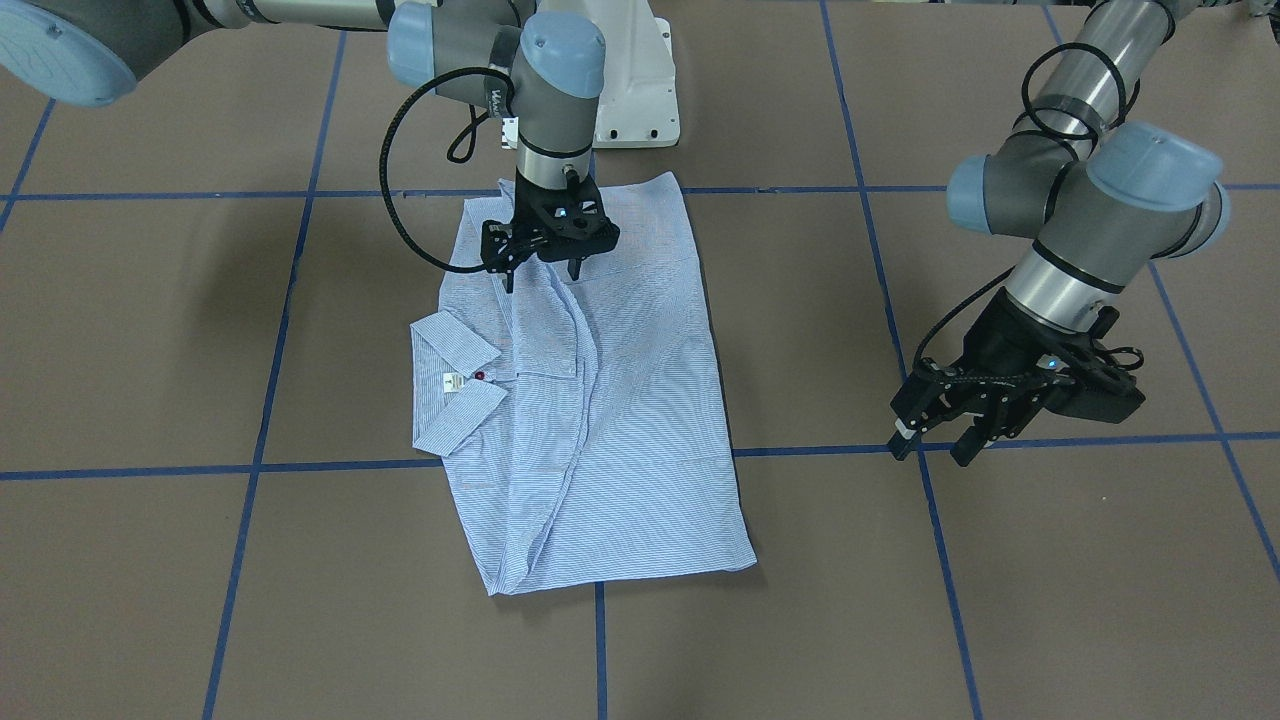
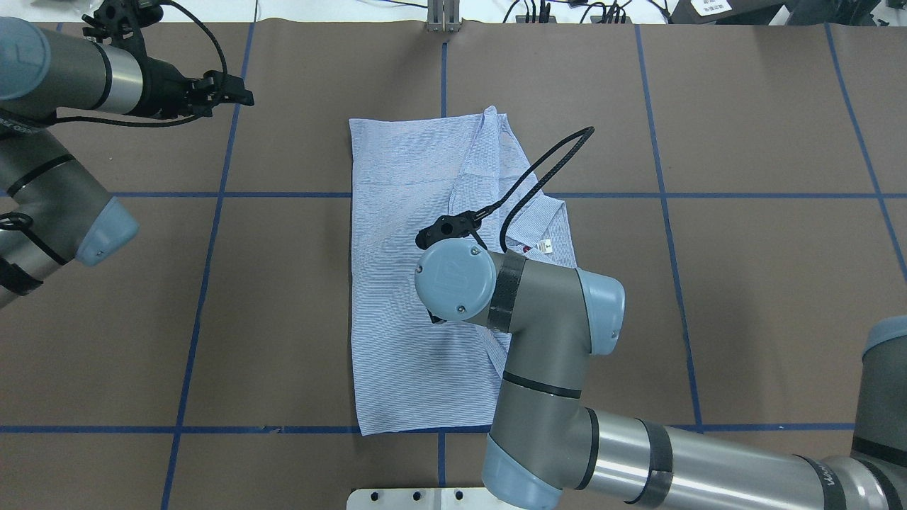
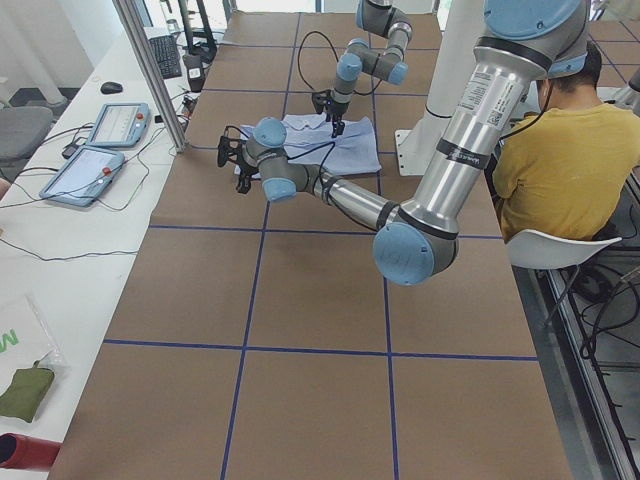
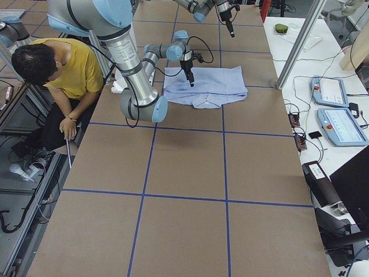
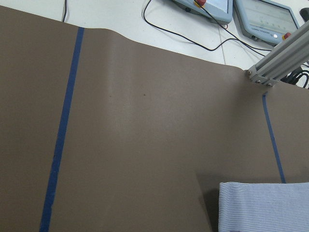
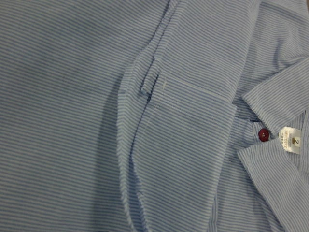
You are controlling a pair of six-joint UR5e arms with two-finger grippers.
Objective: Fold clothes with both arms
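Note:
The clothes are one light blue-and-white striped shirt (image 1: 620, 420), lying flat on the brown table with its sleeves folded in. Its collar (image 1: 455, 385), white neck label and a red button point toward my right side. In the overhead view the shirt (image 2: 404, 212) sits mid-table. My right gripper (image 1: 543, 278) hangs open just above the shirt's robot-side end, with nothing between its fingers. The right wrist view shows the chest pocket (image 6: 188, 121), the collar, the red button and the label. My left gripper (image 1: 932, 452) is open and empty, hovering over bare table well off the shirt's hem side. The left wrist view catches one shirt corner (image 5: 260, 205).
The white pedestal base (image 1: 635, 90) stands just behind the shirt. Blue tape lines (image 1: 600, 640) grid the table. A person in a yellow top (image 4: 63, 69) sits beside the robot. Control tablets (image 4: 331, 92) and an aluminium post (image 3: 150, 70) border the far side.

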